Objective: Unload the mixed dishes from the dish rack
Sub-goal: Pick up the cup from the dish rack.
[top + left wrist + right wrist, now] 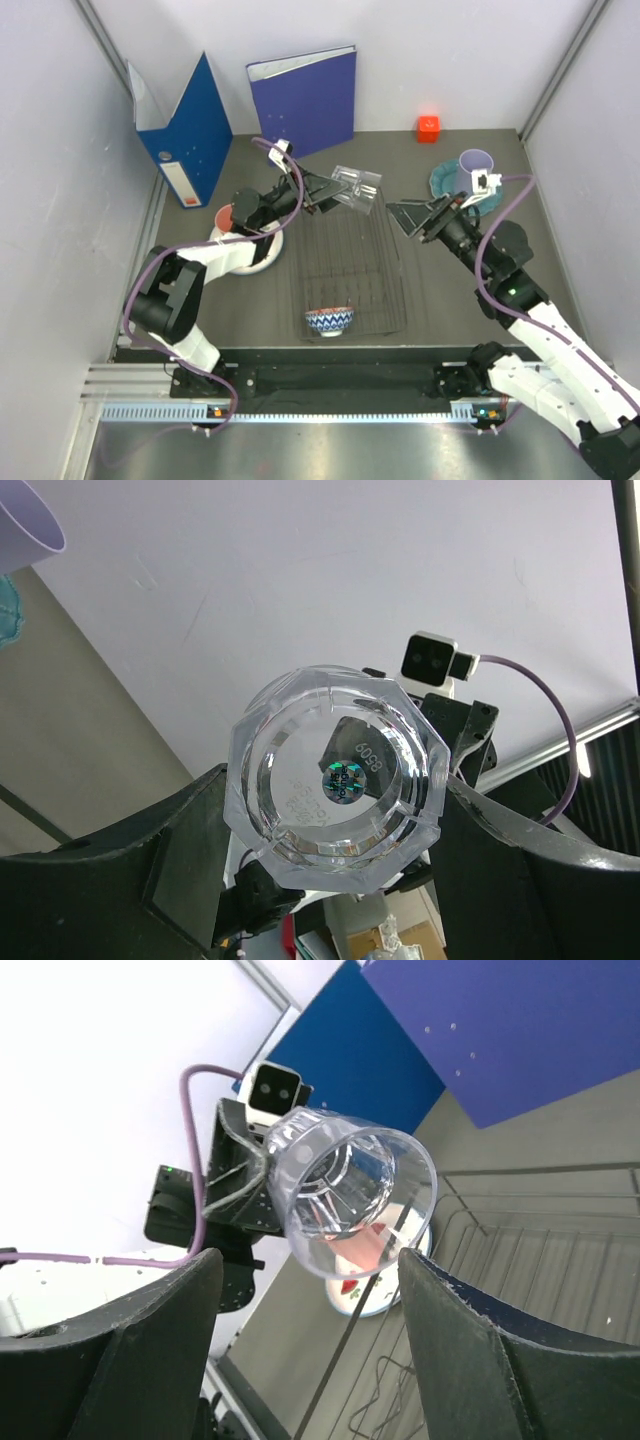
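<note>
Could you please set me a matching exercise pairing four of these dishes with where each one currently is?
Things:
1. clear glass tumbler
2. patterned bowl
3. lavender cup
4. pink cup

Places:
A. left of the dish rack
B. held in the left gripper
C. right of the rack
D. inside the rack

Pairs: 1-B, 2-D, 3-C, 4-A

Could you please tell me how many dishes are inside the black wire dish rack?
1: the small blue-white patterned bowl at the near end of the black wire dish rack. The clear glass tumbler is held up by the left gripper near its far end.
</note>
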Controlling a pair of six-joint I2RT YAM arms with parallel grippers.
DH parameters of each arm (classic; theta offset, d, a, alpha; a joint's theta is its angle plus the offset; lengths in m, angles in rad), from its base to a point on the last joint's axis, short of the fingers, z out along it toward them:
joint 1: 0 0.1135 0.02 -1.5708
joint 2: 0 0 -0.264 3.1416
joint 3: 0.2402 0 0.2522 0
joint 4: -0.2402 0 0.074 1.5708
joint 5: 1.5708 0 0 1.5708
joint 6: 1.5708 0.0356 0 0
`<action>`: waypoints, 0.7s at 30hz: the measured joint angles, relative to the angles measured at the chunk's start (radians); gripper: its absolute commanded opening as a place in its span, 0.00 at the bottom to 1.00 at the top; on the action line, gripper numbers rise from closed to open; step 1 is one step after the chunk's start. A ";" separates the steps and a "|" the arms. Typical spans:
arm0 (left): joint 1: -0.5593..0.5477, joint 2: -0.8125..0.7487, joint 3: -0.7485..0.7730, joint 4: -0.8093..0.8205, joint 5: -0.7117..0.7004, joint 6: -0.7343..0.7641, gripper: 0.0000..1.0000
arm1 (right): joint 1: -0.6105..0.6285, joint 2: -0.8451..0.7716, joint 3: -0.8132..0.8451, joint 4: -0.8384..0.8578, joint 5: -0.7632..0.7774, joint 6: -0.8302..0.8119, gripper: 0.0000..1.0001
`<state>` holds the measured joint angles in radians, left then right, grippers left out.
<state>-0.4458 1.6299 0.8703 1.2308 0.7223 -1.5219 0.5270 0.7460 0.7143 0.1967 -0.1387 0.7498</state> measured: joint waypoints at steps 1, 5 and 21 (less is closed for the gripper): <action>-0.003 0.000 0.000 0.004 0.000 0.003 0.00 | 0.000 0.014 0.000 0.013 -0.008 0.003 0.70; -0.022 0.000 0.000 0.003 0.000 0.021 0.00 | 0.000 0.087 0.002 0.038 -0.032 0.007 0.68; -0.061 0.000 0.000 -0.026 -0.006 0.086 0.00 | 0.000 0.193 0.045 0.131 -0.106 0.042 0.00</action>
<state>-0.5068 1.6295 0.8707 1.2053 0.7158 -1.4361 0.5274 0.9394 0.7597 0.3275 -0.2447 0.7921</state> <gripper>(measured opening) 0.738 0.129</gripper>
